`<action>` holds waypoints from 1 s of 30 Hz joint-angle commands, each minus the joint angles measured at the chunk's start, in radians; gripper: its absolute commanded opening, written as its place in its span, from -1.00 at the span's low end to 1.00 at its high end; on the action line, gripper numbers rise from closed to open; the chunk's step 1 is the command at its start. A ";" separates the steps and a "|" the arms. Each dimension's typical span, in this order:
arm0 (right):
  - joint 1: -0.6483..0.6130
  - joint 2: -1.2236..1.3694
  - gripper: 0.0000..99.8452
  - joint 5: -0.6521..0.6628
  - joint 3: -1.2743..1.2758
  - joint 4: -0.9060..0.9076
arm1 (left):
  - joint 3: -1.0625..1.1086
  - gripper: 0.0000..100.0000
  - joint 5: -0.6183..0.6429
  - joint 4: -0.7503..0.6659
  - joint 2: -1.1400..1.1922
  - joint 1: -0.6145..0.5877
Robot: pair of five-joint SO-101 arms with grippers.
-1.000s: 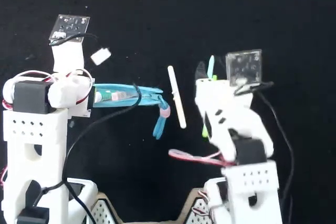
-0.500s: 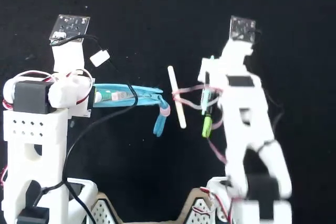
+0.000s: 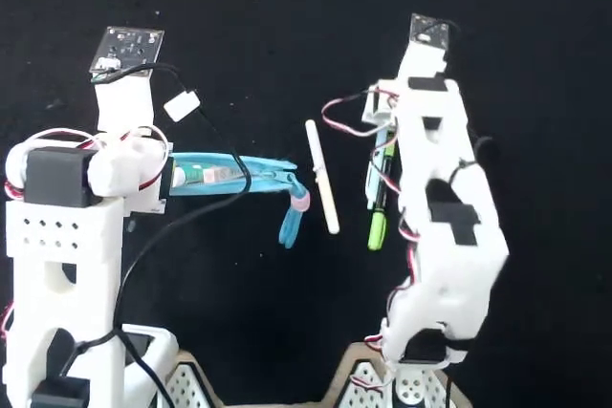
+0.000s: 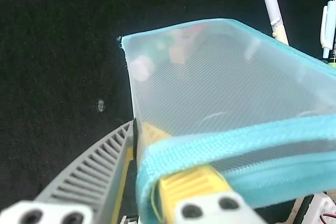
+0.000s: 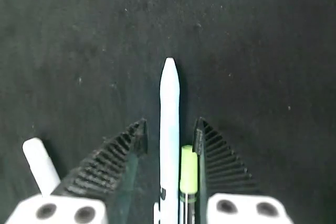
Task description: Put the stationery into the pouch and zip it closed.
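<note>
Over the black table point(image 5: 262, 51), the right gripper point(image 5: 169, 125) hung half open and empty, straddling both the pale-blue plastic pen point(image 5: 169, 93) and the green highlighter point(image 5: 188, 169). Closing might pinch both, and one could slip loose. The left gripper point(image 4: 142, 166) clamped the translucent teal-zipped pouch point(image 4: 210, 82), apart from them.

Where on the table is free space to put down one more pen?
Free: the table's far strip beyond both arms, and the side right of the right arm. Crowded: the middle, between pouch, white pen and green marker.

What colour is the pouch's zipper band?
Turquoise; the pouch shows it best in the left wrist view.
</note>
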 commanded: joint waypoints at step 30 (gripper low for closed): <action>0.069 0.725 -0.98 -0.002 -1.615 0.855 | -0.001 -0.94 0.000 0.000 0.008 0.010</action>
